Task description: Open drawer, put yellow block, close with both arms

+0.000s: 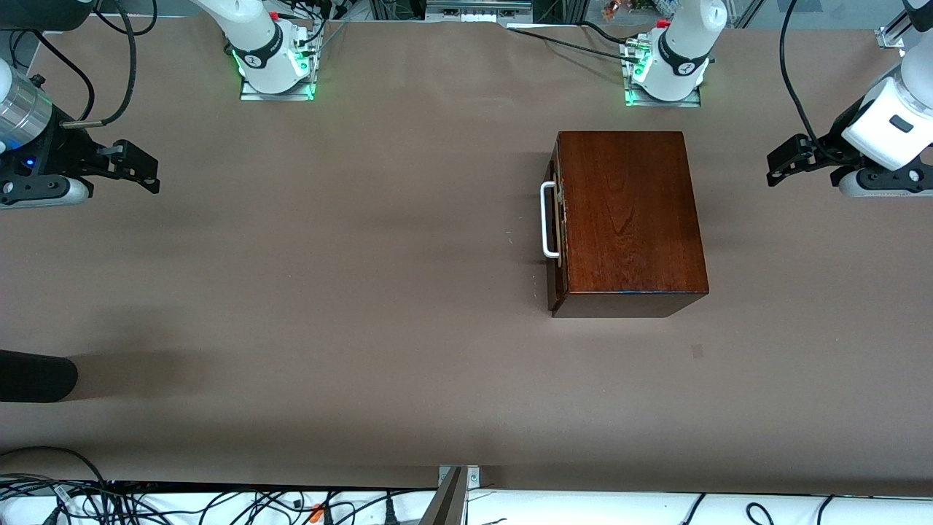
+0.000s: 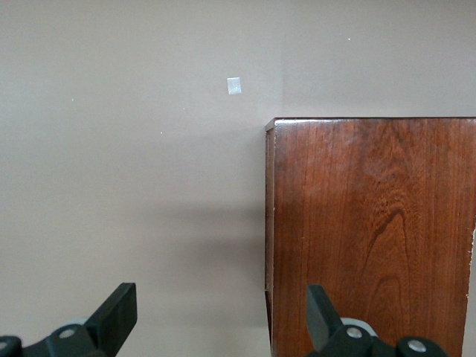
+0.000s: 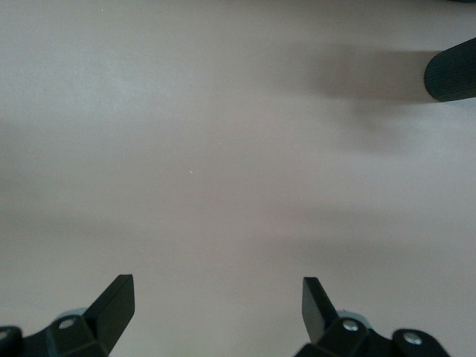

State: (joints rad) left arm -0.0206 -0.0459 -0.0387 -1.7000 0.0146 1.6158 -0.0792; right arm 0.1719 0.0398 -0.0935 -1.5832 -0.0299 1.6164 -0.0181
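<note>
Glossy mahogany-coloured wooden box (image 1: 628,219) sits on brown tabletop (image 1: 328,292) near left arm's base, its drawer (image 1: 557,222) closed, white handle (image 1: 548,220) outward. Left end effector (image 1: 783,162) and right end effector (image 1: 142,171) hover at tabletop ends, fingers apart

The counter (image 1: 364,292) is covered in plain matte brown from edge to edge. A glossy mahogany box (image 1: 627,219) sits directly on it, toward the left arm's end and closer to the edge where the arm bases stand. A small pale square mark (image 1: 697,351) lies nearer the front camera than the box. A black cylindrical object (image 1: 33,375) pokes over the edge at the right arm's end.
</note>
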